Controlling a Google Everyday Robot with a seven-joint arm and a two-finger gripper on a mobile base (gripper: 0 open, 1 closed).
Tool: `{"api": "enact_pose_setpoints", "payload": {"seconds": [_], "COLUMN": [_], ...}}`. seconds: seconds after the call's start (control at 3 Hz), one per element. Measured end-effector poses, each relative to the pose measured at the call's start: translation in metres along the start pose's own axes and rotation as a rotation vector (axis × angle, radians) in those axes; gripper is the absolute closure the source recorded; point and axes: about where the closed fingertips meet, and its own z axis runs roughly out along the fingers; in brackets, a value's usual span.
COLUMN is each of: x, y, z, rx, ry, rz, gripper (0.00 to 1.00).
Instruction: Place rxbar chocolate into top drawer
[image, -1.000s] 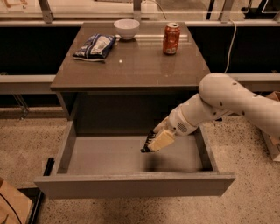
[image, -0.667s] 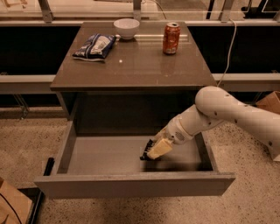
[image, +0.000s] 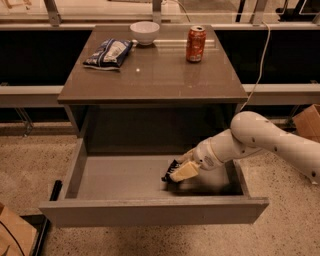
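The top drawer (image: 150, 212) is pulled wide open below the brown-topped cabinet (image: 155, 75), and its grey floor shows. My gripper (image: 175, 173) reaches down into the right half of the drawer, close over the floor. It is opening around the rxbar chocolate (image: 168, 174), a small black bar that sticks out at the fingertips. The cream fingers (image: 185, 170) cover most of the bar. I cannot tell whether the bar touches the drawer floor.
On the cabinet top lie a blue-and-white crinkled bag (image: 109, 53), a white bowl (image: 145, 31) and an orange soda can (image: 195, 44). A cardboard box (image: 307, 122) stands on the floor at the right. A white cable (image: 260, 60) hangs by the cabinet's right side.
My arm has sunk lower, and the gripper with the bar has gone down deeper into the drawer, toward its floor. Nothing on the cabinet top has moved.
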Motion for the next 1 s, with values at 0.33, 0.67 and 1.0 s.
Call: {"api": "enact_pose_setpoints", "payload": {"seconds": [0.33,0.67,1.0], "x": [0.0,0.0,0.0], "y": [0.0016,0.0019,0.0019], "z": [0.0026,0.0034,0.0034], "rx": [-0.006,-0.008,-0.008], "ry": [0.005,0.005,0.005], "rz": [-0.002,-0.002,-0.002], "gripper": [0.04,0.0,0.0]}}
